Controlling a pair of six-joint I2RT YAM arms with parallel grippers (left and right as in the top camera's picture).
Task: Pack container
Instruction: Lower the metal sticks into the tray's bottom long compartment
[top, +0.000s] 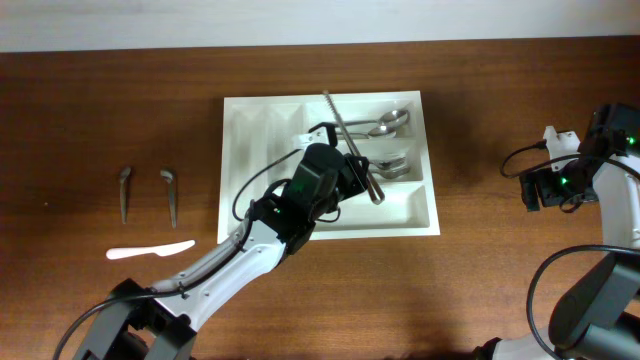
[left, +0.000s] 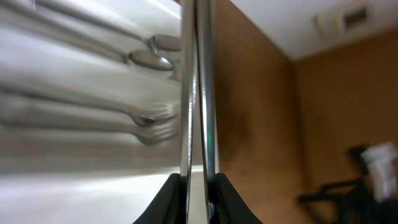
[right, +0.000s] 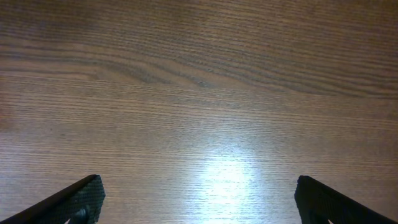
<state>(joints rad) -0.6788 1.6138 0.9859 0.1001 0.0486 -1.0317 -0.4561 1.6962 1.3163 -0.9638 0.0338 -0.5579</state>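
On the table's left side, a dark utensil lies near a second dark utensil, with a white plastic knife on the near side of them. At centre sits the container, spoons in its far crosswise compartment and forks in the middle one. The left gripper hangs over the tray, jaws clamped narrowly on a long metal utensil that slants across the compartments. Far right, well apart from the container, the right gripper hovers over the wood, jaws spread wide.
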